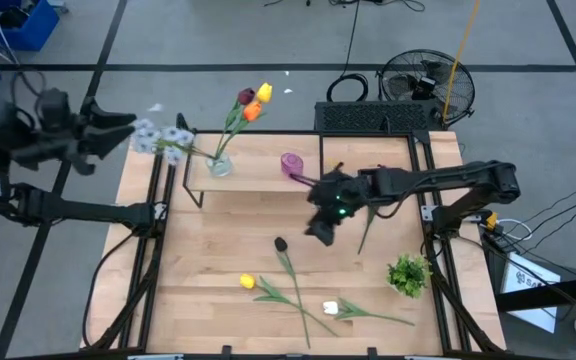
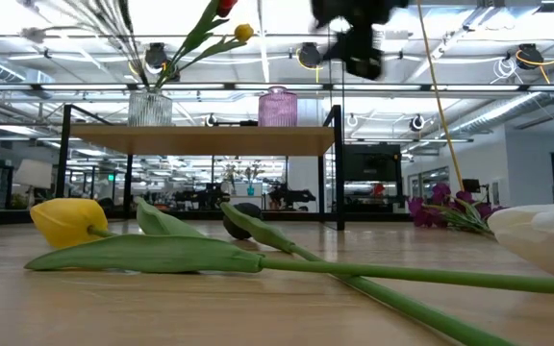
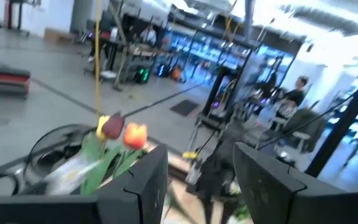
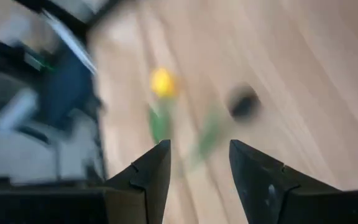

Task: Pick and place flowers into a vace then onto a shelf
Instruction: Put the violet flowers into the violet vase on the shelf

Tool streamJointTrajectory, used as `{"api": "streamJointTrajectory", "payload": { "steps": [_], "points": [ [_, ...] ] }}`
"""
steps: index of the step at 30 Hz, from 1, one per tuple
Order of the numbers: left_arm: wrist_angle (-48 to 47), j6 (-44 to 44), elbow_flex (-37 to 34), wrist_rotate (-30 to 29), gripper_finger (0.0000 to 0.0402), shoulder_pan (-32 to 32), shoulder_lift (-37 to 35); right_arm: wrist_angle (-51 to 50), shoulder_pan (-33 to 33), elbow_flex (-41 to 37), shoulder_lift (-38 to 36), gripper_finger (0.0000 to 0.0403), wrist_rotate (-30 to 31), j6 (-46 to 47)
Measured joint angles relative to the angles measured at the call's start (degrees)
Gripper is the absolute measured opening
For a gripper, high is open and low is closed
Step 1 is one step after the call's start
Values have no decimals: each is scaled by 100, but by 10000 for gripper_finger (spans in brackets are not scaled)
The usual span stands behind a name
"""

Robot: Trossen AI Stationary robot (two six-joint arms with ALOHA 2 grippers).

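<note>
Flowers (image 1: 286, 280), loose yellow, dark and white tulips, lie in front of the low wooden shelf (image 1: 258, 177); the right gripper (image 1: 320, 232), fingers apart above them, should descend squarely astride the dark tulip's stem, while the left gripper (image 1: 118, 125), fingers apart, is in motion left of the shelf.

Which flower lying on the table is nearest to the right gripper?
The black flower: its head lies just below the right gripper; the yellow flower and white flower lie farther.

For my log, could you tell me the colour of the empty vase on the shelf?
Pink-purple vase, clearest in the low view.
</note>
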Motion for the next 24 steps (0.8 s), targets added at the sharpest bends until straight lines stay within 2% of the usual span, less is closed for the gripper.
{"api": "streamJointTrajectory", "payload": {
  "steps": [4, 8, 10, 13, 19, 24],
  "points": [
    [352, 12, 191, 165, 186, 0, -2, -1819, 9, 0, -282, 155, 580, 290],
    [1106, 146, 224, 537, 186, 0, 0, -3184, 6, -2, -439, 155, 1858, 1220],
    [1438, 176, 224, 693, 186, 0, 19, -3495, 2, -52, -441, 155, 2546, 1959],
    [1732, 175, 224, 893, 186, 0, 52, -3627, -61, -396, -439, 155, 2944, 2744],
    [1765, 115, 222, 995, 186, 0, 55, -3640, -393, -1694, -440, 155, 2721, 3725],
    [1766, 127, 222, 966, 186, 1, 55, -2707, -866, -2620, -611, 155, 2974, 4051]
  ]
}}
